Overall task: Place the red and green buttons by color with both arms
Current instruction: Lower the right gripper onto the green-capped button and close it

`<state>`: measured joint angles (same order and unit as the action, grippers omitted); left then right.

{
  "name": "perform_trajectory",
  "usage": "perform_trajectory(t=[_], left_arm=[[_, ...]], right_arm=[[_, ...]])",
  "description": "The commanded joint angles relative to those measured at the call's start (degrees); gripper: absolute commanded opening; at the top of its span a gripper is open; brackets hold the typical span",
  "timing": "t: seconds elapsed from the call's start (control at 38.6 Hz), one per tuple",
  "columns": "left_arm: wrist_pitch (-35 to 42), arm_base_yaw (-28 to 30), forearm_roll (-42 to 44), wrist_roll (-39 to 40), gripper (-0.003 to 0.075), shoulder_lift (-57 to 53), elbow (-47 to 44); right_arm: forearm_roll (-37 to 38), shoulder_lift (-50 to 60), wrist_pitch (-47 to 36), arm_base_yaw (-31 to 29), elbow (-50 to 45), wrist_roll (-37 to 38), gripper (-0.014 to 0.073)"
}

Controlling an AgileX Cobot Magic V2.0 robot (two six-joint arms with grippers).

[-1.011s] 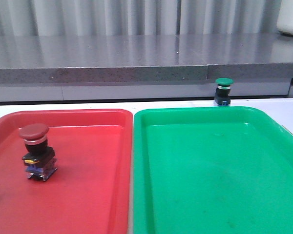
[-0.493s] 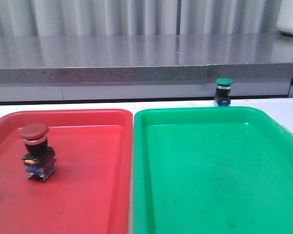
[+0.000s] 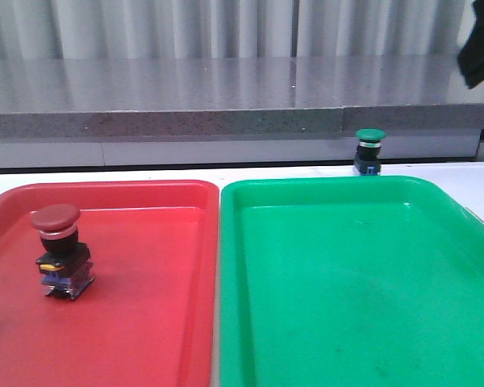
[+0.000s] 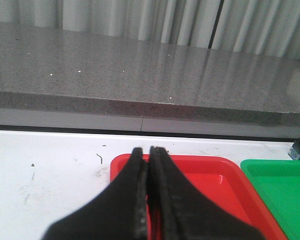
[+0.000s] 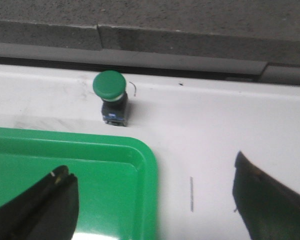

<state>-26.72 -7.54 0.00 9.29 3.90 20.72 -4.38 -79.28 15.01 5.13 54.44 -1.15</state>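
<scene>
The red button (image 3: 56, 250), with its dark-red cap, stands upright in the left part of the red tray (image 3: 145, 322). On the white table just behind the green tray (image 3: 355, 282) stands the green button (image 3: 369, 151), upright. In the right wrist view my right gripper (image 5: 150, 165) is wide open and holds nothing. It hangs over the green tray's corner (image 5: 140, 155), short of the green button (image 5: 110, 92). My left gripper (image 4: 149, 151) is shut and holds nothing. It sits above the red tray's edge (image 4: 210, 162).
A grey stone ledge (image 3: 226, 97) runs along the back of the white table (image 3: 105, 173). The two trays lie side by side and fill the near table. A dark part of my right arm (image 3: 480, 44) shows at the upper right of the front view.
A dark part of my right arm has come into the front view at the upper right, covering the white object there. The buttons and trays have not moved.
</scene>
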Motion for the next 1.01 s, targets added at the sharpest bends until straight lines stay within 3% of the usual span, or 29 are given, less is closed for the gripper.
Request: perform_trajectory(t=[0.0,0.18,0.44,0.73,0.8,0.99], left_arm=[[4.7,0.3,-0.4,0.2,-0.002,0.7,1.4],[4.7,0.3,-0.4,0.2,-0.002,0.7,1.4],[4.7,0.3,-0.4,0.2,-0.002,0.7,1.4],[4.7,0.3,-0.4,0.2,-0.002,0.7,1.4],[4.7,0.3,-0.4,0.2,-0.002,0.7,1.4],[4.7,0.3,-0.4,0.2,-0.002,0.7,1.4]], right_arm=[[-2.1,-5.2,0.7,3.2,9.2,0.0,0.064],[-2.1,-14.9,3.1,7.0,20.5,1.8,0.064],[-1.9,-26.4,8.3,5.0,34.0,2.7,0.064],[-1.8,-35.2,13.1,3.6,42.0,5.1,0.0637],[-1.8,-36.6,13.5,3.6,42.6,5.1,0.0601],[-1.9,-37.3,13.3,3.6,42.6,5.1,0.0424]])
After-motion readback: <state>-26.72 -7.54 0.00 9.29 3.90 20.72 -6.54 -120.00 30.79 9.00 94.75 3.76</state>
